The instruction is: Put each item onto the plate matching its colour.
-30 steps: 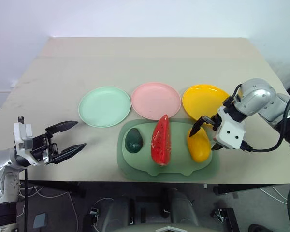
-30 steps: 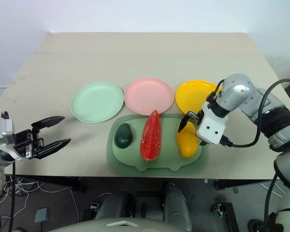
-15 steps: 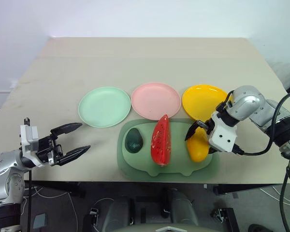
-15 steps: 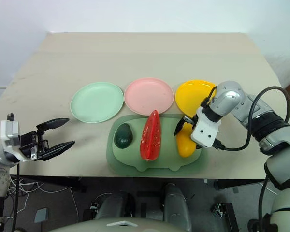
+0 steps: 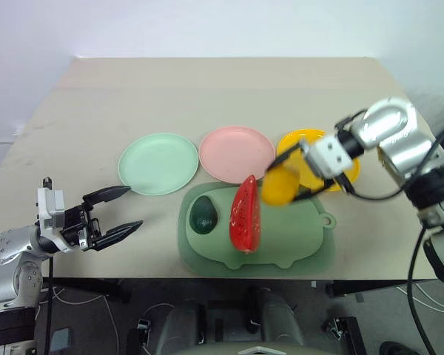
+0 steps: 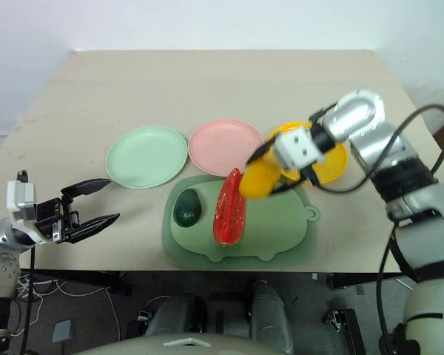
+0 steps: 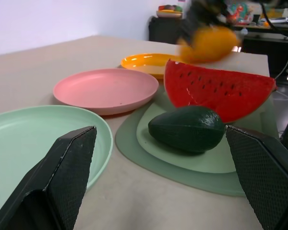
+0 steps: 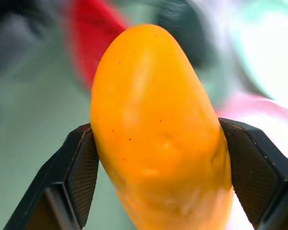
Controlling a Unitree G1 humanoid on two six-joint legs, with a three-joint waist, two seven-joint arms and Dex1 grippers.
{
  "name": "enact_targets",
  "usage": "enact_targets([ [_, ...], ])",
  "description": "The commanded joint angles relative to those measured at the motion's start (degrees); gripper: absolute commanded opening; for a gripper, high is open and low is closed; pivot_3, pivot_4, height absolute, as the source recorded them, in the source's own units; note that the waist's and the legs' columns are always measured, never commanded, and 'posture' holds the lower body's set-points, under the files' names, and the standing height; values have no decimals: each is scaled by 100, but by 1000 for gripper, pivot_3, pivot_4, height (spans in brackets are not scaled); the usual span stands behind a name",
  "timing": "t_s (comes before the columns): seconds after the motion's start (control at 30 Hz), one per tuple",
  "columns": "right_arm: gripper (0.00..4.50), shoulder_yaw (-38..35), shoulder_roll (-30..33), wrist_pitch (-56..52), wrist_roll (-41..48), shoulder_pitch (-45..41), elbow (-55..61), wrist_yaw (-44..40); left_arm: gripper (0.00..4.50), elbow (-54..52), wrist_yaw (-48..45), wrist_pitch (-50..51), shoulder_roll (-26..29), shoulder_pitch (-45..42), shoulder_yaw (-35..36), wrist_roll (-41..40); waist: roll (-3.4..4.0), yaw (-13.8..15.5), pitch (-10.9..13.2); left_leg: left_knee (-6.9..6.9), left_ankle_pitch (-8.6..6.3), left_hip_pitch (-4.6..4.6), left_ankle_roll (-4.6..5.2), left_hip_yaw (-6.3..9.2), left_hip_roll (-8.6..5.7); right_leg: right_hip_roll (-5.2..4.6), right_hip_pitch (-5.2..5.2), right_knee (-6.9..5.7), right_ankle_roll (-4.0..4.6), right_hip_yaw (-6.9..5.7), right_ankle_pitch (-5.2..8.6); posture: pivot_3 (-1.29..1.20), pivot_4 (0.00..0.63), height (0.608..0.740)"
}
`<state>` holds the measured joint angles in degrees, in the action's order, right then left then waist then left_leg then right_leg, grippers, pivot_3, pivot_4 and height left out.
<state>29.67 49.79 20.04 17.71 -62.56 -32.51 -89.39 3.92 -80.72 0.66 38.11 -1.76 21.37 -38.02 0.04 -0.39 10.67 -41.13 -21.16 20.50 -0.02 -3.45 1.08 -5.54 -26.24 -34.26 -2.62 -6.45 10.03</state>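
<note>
My left claw (image 5: 120,211) hangs with its fingers spread wide and nothing between them, above the near left part of the surface (image 5: 207,96). Just beyond its tips lies the green plate (image 5: 158,163), with the pink plate (image 5: 237,153) past that. To the right of this claw the mat (image 5: 296,248) lies on the surface, and on it the avocado (image 5: 203,216) sits nearest the claw, the watermelon (image 5: 245,214) standing on its rind just beyond.

My right claw (image 5: 285,180) is clamped on the mango (image 5: 280,185), one finger pressed to each side of it, as the right wrist view shows plainly. The mango is lifted clear of the mat, in the air above the mat's far edge and close to the watermelon's tip. The yellow plate (image 5: 353,168) lies right behind this claw, partly covered by my wrist. All three plates are bare.
</note>
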Motion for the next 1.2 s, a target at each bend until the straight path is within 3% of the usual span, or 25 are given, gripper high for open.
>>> enact_targets([
  [0.03,3478,-362,-117,-198,-670,-164,-917,376,4500,-98,19,-73,53,-2,92,-38,-1,14,-1,0,2,2,-3,0,0,0,-1,0,0,0,0,0,150,736],
  [0.4,3478,-793,-499,-1339,-1843,-818,-2821,952,4500,20,-7,-73,92,-99,72,2,4,-77,2,3,8,1,-14,-48,-7,0,-15,-9,-1,6,-1,0,150,736],
  [0.6,3478,-855,-561,-1569,-2302,-1045,-3174,1179,4500,15,22,-121,58,-56,82,32,4,-63,2,3,8,0,-14,-52,1,0,-17,-13,-1,8,-1,0,150,736],
  [0.73,3478,-321,-517,-1532,-3344,-1101,-3442,1934,4500,-12,79,-145,14,-42,85,41,4,-50,2,3,8,1,-14,-54,-1,-2,-18,-12,-1,10,-1,0,150,736],
  [1.0,3478,-493,-632,-1449,-3602,-1117,-3721,1884,4500,-65,112,-170,38,43,122,28,5,-83,3,5,8,0,-14,-61,-4,-1,-21,-13,-1,13,-1,0,150,736],
  [1.03,4174,-513,-629,-1429,-3601,-1124,-3728,1824,4500,-58,110,-174,45,45,124,32,5,-84,3,5,8,-1,-14,-61,-3,0,-21,-13,-1,13,-1,0,150,736],
  [1.07,4431,-539,-621,-1405,-3589,-1138,-3728,1750,4500,-47,108,-179,50,40,121,36,5,-82,3,5,8,-1,-14,-61,-3,1,-21,-13,-1,13,-1,0,150,736],
  [1.2,4475,-686,-576,-1308,-3500,-1306,-3667,1463,4500,3,108,-199,71,-9,108,38,6,-78,3,5,9,0,-14,-62,1,0,-21,-13,-1,14,-1,0,150,736],
])
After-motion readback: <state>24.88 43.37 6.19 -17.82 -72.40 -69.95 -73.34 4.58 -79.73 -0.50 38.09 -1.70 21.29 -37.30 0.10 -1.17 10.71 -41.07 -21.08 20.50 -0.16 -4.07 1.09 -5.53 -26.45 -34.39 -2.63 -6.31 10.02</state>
